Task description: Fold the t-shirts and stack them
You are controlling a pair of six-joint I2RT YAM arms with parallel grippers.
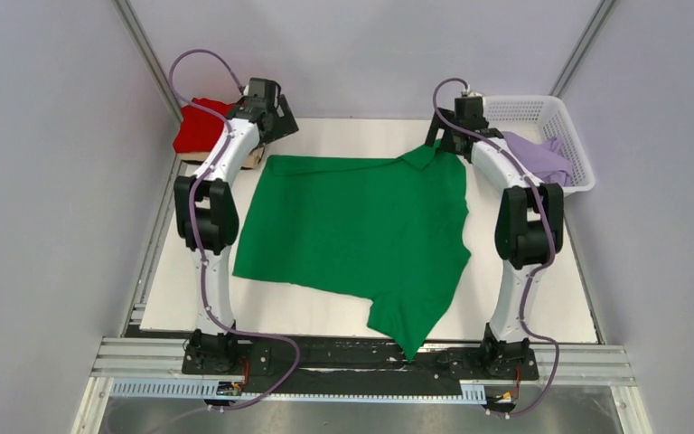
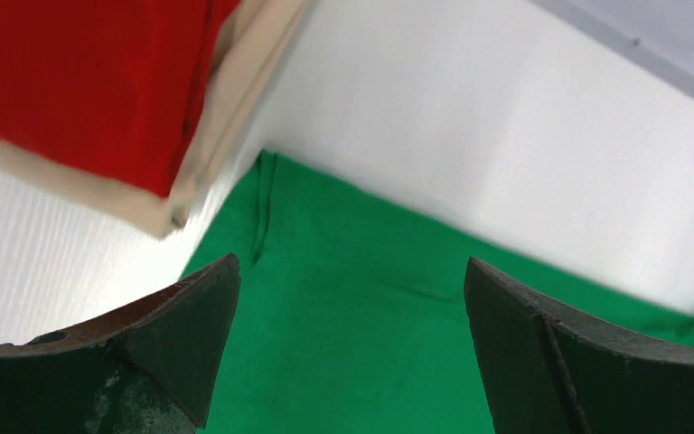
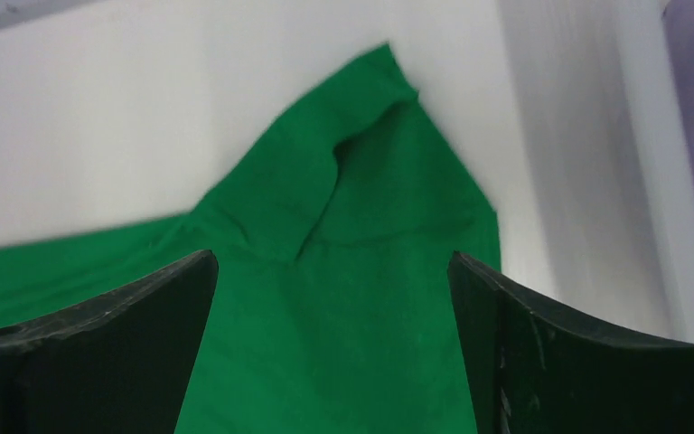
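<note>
Jaws of the left gripper [image 2: 348, 271] stand wide apart and hold nothing; they hang over the far left corner of the green t-shirt [image 1: 352, 226]. Just beside this corner the red t-shirt [image 1: 201, 127] lies folded on top of the tan t-shirt [image 2: 235, 99], at the far left of the white table [image 1: 524, 307]. The right gripper [image 3: 332, 262] is also wide and empty, above the far right corner of the green t-shirt, where a small part of the cloth is turned over. The green t-shirt lies spread between the two arms. The lavender t-shirt [image 1: 542, 158] lies crumpled in the white plastic basket [image 1: 542, 110] at the far right.
</note>
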